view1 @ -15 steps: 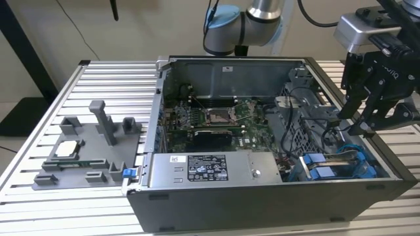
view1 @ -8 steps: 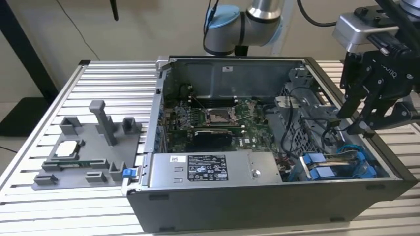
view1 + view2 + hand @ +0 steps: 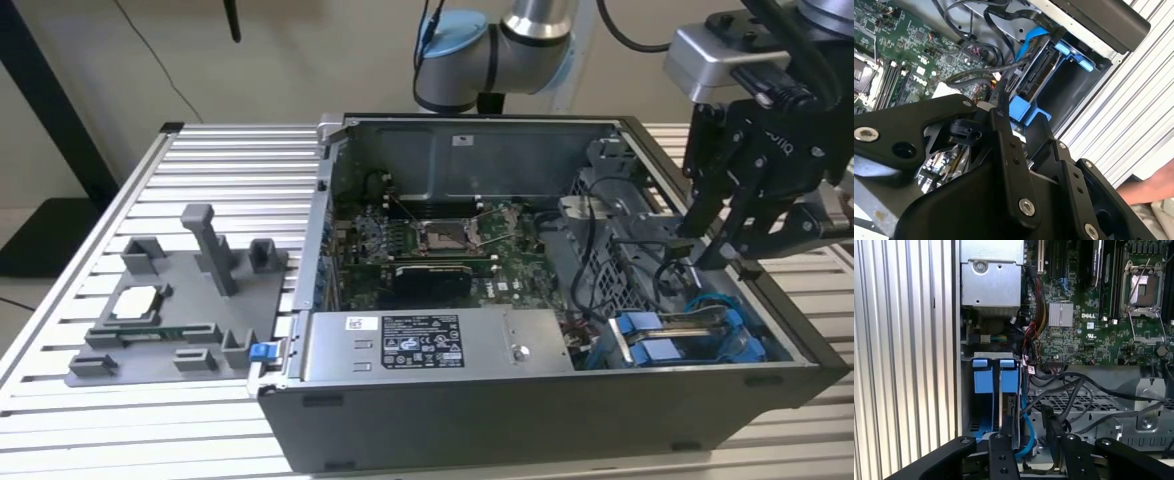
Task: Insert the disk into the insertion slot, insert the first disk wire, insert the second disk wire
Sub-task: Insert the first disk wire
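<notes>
Black jaws nearest, open and empty, two blue drive fronts (image 3: 983, 379) in first wrist view, a person's arm (image 3: 1149, 189) in second wrist view

The computer case (image 3: 534, 410) stands on the worktop (image 3: 200, 150), with a fixture block (image 3: 174, 320) beside it at the exterior view's left. Inside, the power supply (image 3: 427, 345) lies in front of the motherboard (image 3: 427, 235), and the drive bay (image 3: 681, 335) sits at the exterior view's right, under the gripper (image 3: 705, 250).
</notes>
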